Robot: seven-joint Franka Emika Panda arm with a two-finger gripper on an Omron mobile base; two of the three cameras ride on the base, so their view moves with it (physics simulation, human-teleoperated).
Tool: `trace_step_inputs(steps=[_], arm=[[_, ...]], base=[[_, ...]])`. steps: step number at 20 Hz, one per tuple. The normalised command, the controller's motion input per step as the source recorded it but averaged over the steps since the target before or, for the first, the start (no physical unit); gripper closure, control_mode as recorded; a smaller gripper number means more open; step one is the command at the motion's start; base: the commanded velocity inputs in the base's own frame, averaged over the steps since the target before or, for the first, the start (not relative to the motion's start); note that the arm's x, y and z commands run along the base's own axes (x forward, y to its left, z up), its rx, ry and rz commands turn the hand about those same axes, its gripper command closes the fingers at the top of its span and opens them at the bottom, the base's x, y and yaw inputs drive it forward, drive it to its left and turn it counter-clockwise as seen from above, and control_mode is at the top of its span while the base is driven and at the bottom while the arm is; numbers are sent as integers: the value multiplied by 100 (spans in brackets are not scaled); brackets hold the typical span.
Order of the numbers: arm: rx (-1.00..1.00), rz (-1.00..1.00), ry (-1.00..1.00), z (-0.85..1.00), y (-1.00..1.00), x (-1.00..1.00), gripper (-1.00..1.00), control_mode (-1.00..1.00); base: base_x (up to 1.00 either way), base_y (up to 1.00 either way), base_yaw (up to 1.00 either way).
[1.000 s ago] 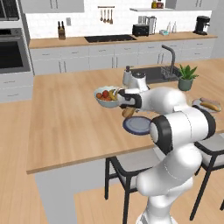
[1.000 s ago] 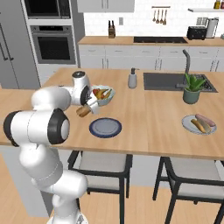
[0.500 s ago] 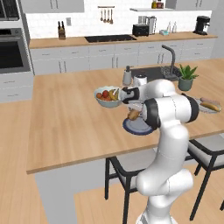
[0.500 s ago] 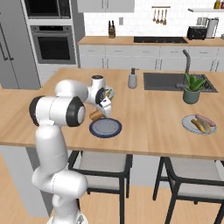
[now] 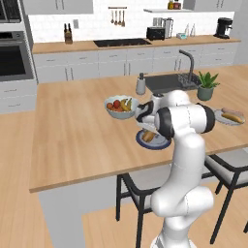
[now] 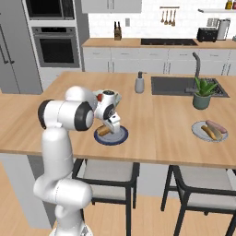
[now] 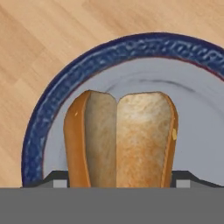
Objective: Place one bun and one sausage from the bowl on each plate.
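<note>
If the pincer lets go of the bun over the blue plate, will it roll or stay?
The bun looks oblong with a split top, so it probably settles rather than rolls. The blue plate has a raised rim that should stop it. It looks soft, so likely squashes easily.

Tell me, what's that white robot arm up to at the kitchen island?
It is serving hot dogs. Its end effector holds a bun just above the blue-rimmed plate on the wooden island, about to set it down. The other plate, further along the island, already has a bun and a sausage on it. A bowl of fruit sits just beyond the arm.
</note>
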Motion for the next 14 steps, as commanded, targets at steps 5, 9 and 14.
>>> trace_step_inputs(steps=[5, 9, 14], arm=[[3, 0, -1, -25, 4, -8, 100, -100], [13, 0, -12, -1, -7, -31, -100, -100], [7, 0, -14, 27, -7, -41, -100, -100]], base=[[0, 0, 0], [0, 0, 0], [0, 0, 0]])
